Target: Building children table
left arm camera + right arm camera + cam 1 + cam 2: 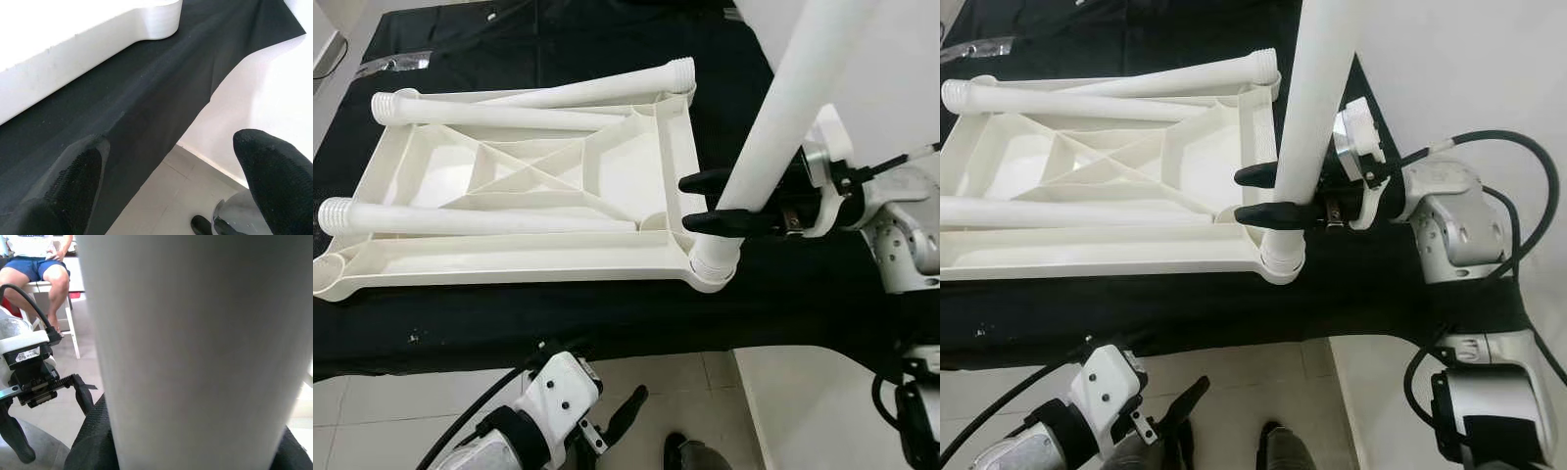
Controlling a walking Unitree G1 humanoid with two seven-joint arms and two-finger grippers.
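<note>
An upside-down white plastic tabletop (524,186) is lying on the black-covered worktop (607,39), showing moulded ribs that cross in an X inside its raised rim. Round sockets are sitting at its corners. Three loose white legs (489,223), each a long tube with a threaded end, are resting across the tabletop's underside: one along the side nearest the robot, two toward the far side.

A fourth leg (1307,117) is standing upright in the tabletop's near corner socket (1280,262) on the robot's right, its threaded end meeting the socket; how far it is seated is hard to tell. The right gripper (1263,194) is clasping this upright leg just above the socket, one black finger on either side.

The left gripper (612,423) is hanging just off the worktop's near edge, fingers spread apart and holding nothing.

In the right wrist view, a seated person's legs (46,276) are showing beyond the upright leg.
</note>
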